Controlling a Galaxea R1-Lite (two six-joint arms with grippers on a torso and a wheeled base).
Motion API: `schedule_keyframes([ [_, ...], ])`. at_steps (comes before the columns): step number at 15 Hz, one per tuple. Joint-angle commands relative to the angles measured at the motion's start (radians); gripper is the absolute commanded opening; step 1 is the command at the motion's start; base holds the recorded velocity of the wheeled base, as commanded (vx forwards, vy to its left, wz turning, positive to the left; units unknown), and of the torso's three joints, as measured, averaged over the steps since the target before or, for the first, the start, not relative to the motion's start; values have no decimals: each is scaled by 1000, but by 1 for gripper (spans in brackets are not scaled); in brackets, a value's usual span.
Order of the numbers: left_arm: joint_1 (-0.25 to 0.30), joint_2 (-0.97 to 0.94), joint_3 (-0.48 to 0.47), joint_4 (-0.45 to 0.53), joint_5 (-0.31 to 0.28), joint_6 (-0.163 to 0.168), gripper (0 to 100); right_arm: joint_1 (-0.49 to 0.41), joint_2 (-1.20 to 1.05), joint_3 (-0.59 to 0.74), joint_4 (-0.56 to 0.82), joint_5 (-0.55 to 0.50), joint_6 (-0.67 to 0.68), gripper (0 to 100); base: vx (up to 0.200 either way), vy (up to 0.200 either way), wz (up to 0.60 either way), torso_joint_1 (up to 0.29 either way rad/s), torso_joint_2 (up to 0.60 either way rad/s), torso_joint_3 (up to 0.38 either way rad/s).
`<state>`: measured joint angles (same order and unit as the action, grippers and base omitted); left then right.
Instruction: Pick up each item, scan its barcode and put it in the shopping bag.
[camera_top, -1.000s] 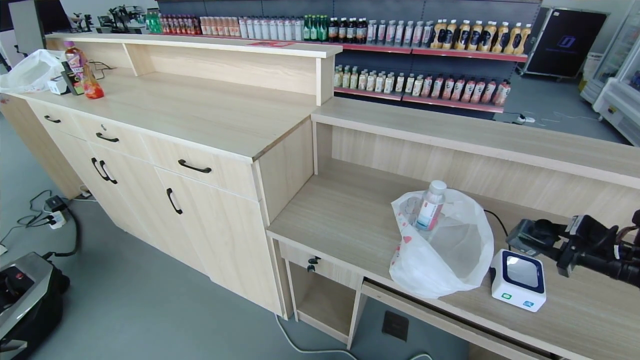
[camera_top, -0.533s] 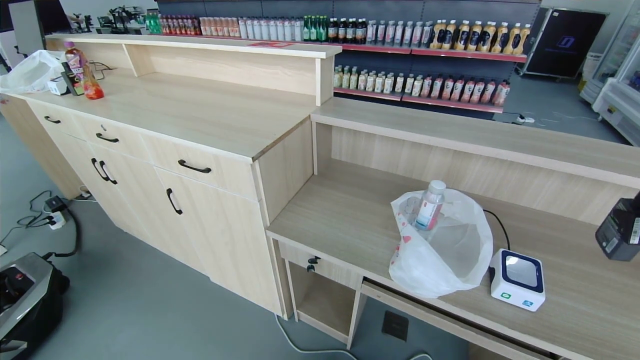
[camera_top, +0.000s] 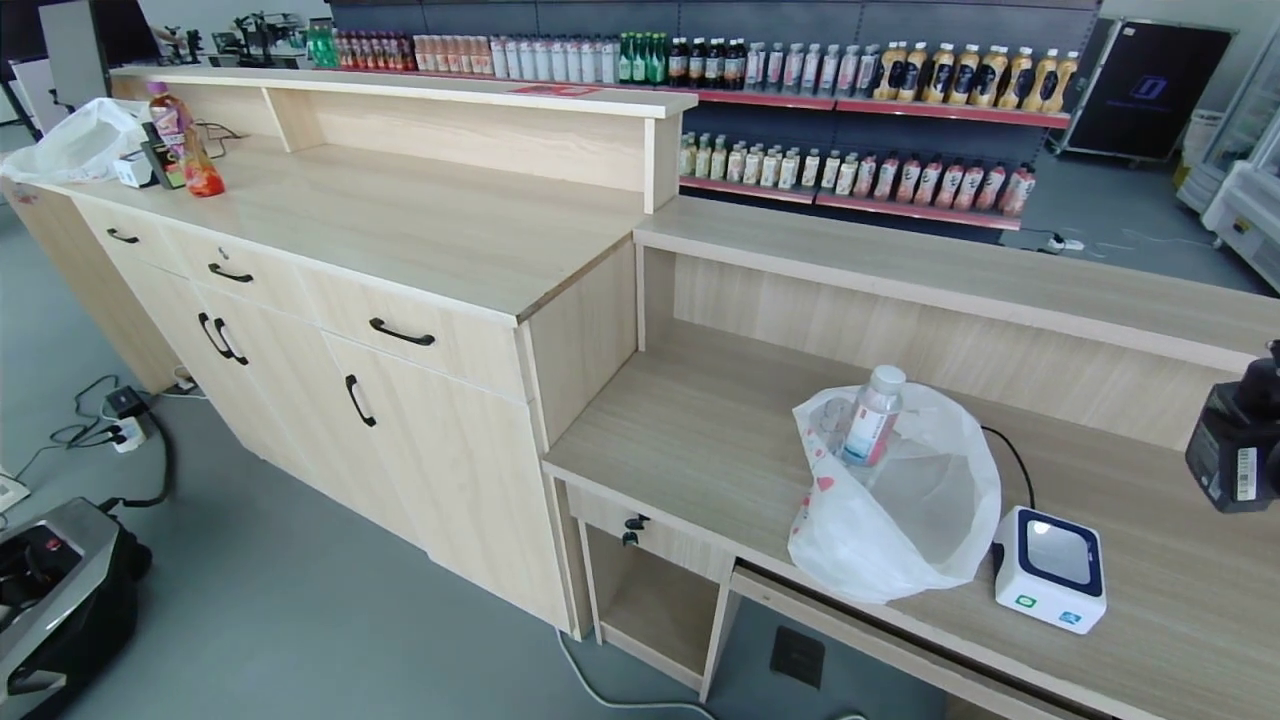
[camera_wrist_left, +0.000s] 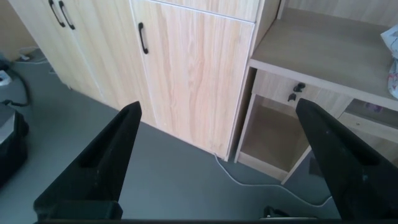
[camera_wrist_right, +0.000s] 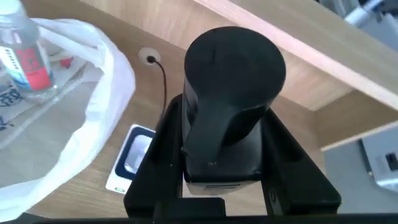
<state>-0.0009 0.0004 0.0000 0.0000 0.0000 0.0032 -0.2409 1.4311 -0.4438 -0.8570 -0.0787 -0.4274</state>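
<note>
Grippers: right gripper (camera_wrist_right: 224, 143) clamps black bottle (camera_wrist_right: 236, 68) near scanner (camera_wrist_right: 132, 158) and bag (camera_wrist_right: 93, 124); left gripper (camera_wrist_left: 217, 107) spread wide, empty.

Plenty tucked out of sight here.
The black boxy container (camera_top: 1232, 455) is clipped by the head view's right edge, its label print too small to read. The clear plastic bottle (camera_top: 873, 415) sits sunk in the white plastic shopping bag (camera_top: 900, 520), base visible; the right wrist view's edge cuts it too. The black cable (camera_top: 1022, 468) of the white square scanner (camera_top: 1050, 580) slips behind the bag.
</note>
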Motion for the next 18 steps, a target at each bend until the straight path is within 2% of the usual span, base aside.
schedule_keyframes([
  [1,1,0,0,0,0,-2,100,60,45,-3,-10,27,-22,0,0,0,600,2,-2,2],
  [2,1,0,0,0,0,0,100,84,89,-4,-39,56,-14,0,0,0,600,7,-2,-2],
  [4,1,0,0,0,0,-2,100,78,193,-18,-42,287,-10,0,0,0,300,6,4,1],
  [5,1,0,0,0,0,0,100,74,236,-19,-42,333,-10,0,0,0,0,0,0,0],
  [10,1,0,0,0,0,0,100,57,539,-42,-166,340,-13,0,0,0,0,0,0,0],
  [15,1,0,0,0,0,0,100,34,651,-39,-226,346,-14,0,0,0,0,0,0,0],
  [18,1,0,0,0,0,0,100,34,712,-50,-304,441,-13,0,0,0,0,0,0,0],
])
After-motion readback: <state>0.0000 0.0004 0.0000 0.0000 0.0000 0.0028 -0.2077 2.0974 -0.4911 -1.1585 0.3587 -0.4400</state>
